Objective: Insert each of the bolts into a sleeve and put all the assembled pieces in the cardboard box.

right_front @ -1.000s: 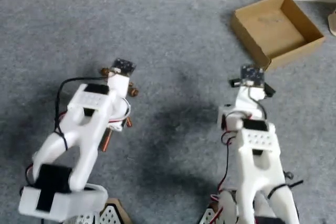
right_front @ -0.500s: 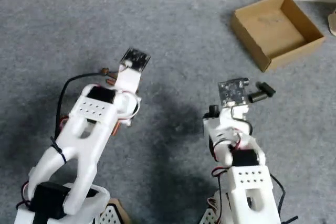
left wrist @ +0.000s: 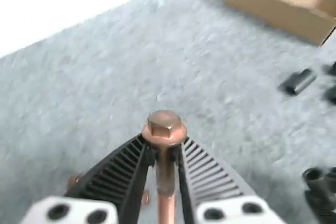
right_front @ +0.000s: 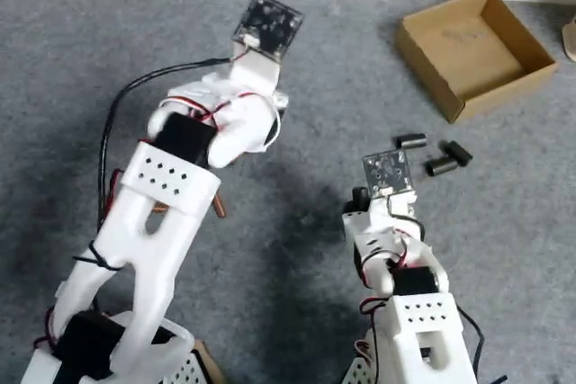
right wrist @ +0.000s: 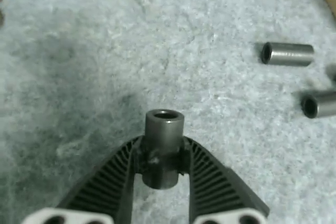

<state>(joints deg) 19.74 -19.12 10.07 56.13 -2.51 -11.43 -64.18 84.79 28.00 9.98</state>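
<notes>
While sleeves lie outside, cardboard box sits open.

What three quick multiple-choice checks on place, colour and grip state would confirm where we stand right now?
1. The loose sleeves lie: A inside the cardboard box; B on the carpet outside it; C on the box's rim.
2. The bolt in the left gripper is: A black; B copper; C white.
3. The right gripper is: A open; B shut on a bolt; C shut on a sleeve.

1 B, they rest on grey carpet.
2 B, its hex head shows copper.
3 C, the jaws clamp a dark tube.
</notes>
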